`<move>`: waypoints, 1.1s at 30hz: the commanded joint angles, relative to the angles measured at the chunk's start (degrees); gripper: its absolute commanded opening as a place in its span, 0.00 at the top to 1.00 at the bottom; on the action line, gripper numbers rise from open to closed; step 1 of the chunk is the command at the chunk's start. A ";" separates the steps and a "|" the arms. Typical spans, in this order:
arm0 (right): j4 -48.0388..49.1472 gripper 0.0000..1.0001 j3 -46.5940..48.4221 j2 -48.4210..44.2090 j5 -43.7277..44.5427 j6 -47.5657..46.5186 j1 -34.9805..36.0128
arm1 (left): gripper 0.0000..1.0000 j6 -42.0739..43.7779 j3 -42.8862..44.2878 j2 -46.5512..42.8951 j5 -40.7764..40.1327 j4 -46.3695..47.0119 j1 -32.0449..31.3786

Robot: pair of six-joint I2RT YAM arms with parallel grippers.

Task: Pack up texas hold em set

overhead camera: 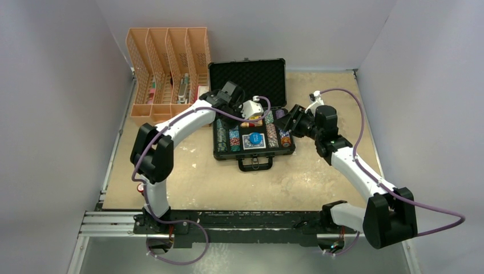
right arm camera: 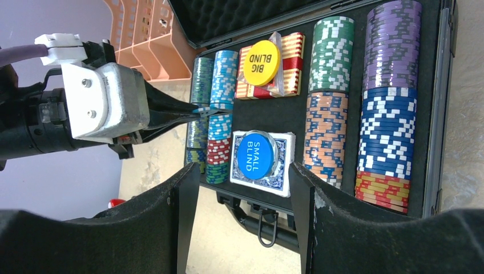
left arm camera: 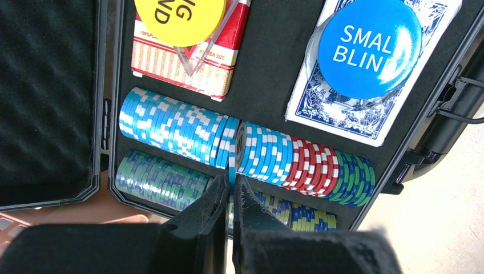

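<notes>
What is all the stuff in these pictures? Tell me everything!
case: one, black, open, far middle of the table.
poker chips: many, light blue, green, red, purple, dark blue, orange, yellow, rows inside the case.
red card deck: one, red, inside the case.
blue card deck: one, blue, inside the case.
BIG BLIND button: one, yellow, on the red card deck.
SMALL BLIND button: one, blue, on the blue card deck.
file organiser: one, orange, left of the case.
small red thing: one, red, table's left edge.
table: one, tan.
arms: two, white and black, reaching to the case.
left fingers: two, black, shut on a light blue chip.
right fingers: two, black, open, above the case's right side.
</notes>
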 commanded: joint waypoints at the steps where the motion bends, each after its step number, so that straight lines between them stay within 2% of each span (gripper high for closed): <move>1: 2.19 0.39 -0.08 -0.44 -0.91 -1.06 -0.22 | 0.95 0.26 2.18 0.61 0.02 0.84 0.18; 6: 2.13 0.39 -0.02 -0.44 -0.83 -1.20 -0.22 | 0.76 -2.58 2.69 0.96 -0.65 1.75 0.17; 10: 2.02 0.39 -0.10 -0.61 -0.82 -1.24 -0.23 | 0.72 -4.32 3.43 -0.02 -0.56 2.57 0.26; 12: 2.02 0.39 -0.09 -0.62 -0.67 -1.40 -0.27 | 0.74 -4.70 3.31 -0.94 -0.01 3.32 0.26; 17: 1.84 0.39 -0.08 -0.64 -0.20 -1.67 -0.24 | 0.87 -4.89 1.45 -2.36 2.27 3.89 0.25; 26: 1.93 0.39 -0.45 -0.53 -0.46 -1.77 -0.26 | 0.83 -5.46 0.34 -0.68 3.98 2.55 0.24; 31: 1.93 0.39 -0.54 -0.49 -0.46 -1.79 -0.25 | 0.97 -5.89 0.90 0.69 1.17 2.85 0.24; 33: 1.93 0.39 -0.45 -0.47 -0.46 -1.73 -0.31 | 0.99 -5.78 1.12 1.11 1.31 2.42 0.32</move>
